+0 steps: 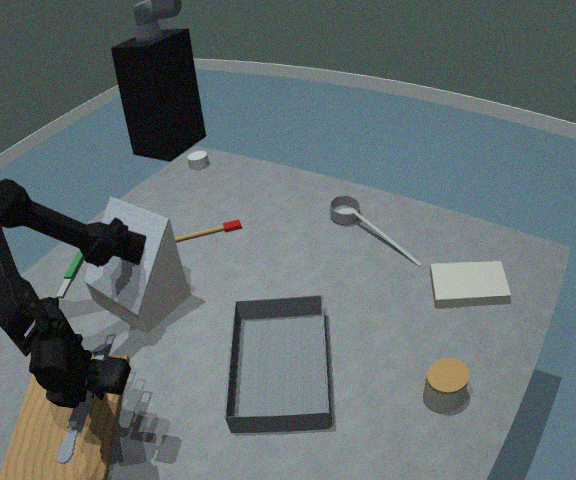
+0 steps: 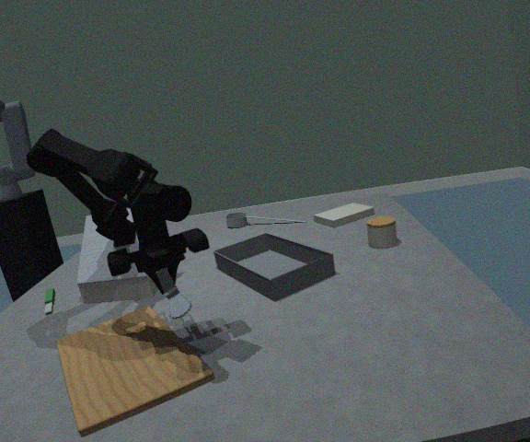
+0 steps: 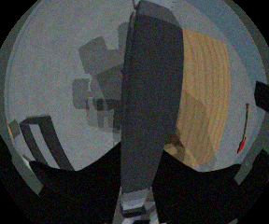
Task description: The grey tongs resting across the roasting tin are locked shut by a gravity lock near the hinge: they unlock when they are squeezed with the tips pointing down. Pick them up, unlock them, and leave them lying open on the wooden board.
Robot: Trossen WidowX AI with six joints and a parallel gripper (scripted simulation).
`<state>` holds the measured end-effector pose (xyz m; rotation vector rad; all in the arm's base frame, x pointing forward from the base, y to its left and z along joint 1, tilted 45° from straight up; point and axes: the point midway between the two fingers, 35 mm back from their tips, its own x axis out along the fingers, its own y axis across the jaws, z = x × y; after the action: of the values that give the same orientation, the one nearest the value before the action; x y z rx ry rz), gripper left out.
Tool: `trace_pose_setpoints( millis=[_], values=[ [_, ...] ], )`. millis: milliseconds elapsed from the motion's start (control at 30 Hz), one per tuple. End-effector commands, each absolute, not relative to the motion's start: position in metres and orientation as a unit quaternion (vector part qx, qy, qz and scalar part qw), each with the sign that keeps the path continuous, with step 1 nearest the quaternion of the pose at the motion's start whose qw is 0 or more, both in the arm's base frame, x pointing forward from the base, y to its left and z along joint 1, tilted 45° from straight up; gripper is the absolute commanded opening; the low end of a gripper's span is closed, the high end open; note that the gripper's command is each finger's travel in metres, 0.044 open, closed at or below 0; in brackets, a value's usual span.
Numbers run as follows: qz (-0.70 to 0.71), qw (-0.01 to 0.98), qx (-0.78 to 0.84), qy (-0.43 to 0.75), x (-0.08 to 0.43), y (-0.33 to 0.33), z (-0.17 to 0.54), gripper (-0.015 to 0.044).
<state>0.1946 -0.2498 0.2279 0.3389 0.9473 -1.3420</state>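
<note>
My gripper [image 1: 91, 391] [image 2: 164, 285] is shut on the grey tongs [image 1: 67, 448] [image 2: 178, 307] [image 3: 153, 84] and holds them in the air near the wooden board [image 1: 30, 444] [image 2: 118, 385] [image 3: 211, 89]. The tongs' pale rounded tip end sticks out below the gripper in the top and exterior views; their narrow ring end shows behind the gripper in the top view. The arms look pressed together; the gripper hides the middle, so the lock's state cannot be told. The roasting tin [image 1: 278, 423] [image 2: 303, 281] stands apart with nothing across it.
A pale wedge-shaped block [image 1: 169, 289] [image 2: 113, 291] stands behind the board, close to the arm. A green-handled knife [image 1: 73, 266] [image 2: 49, 295] lies beside it. A lidded jar [image 1: 447, 377] [image 2: 381, 233], a cream slab [image 1: 469, 281] [image 2: 343, 214] and a small round pan [image 1: 344, 219] [image 2: 236, 220] lie farther off.
</note>
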Motion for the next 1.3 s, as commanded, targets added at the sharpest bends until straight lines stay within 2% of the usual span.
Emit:
trace_pose_setpoints(
  millis=[0, 633, 1267],
  values=[
    [-0.63, 0.656, 0.215, 0.355, 0.189, -0.252, 0.236, -0.015],
    [-0.717, 0.53, 0.444, 0.086, 0.163, -0.263, 0.253, -0.015],
    [-0.695, 0.331, 0.607, -0.197, 0.135, -0.271, 0.27, -0.015]
  ],
)
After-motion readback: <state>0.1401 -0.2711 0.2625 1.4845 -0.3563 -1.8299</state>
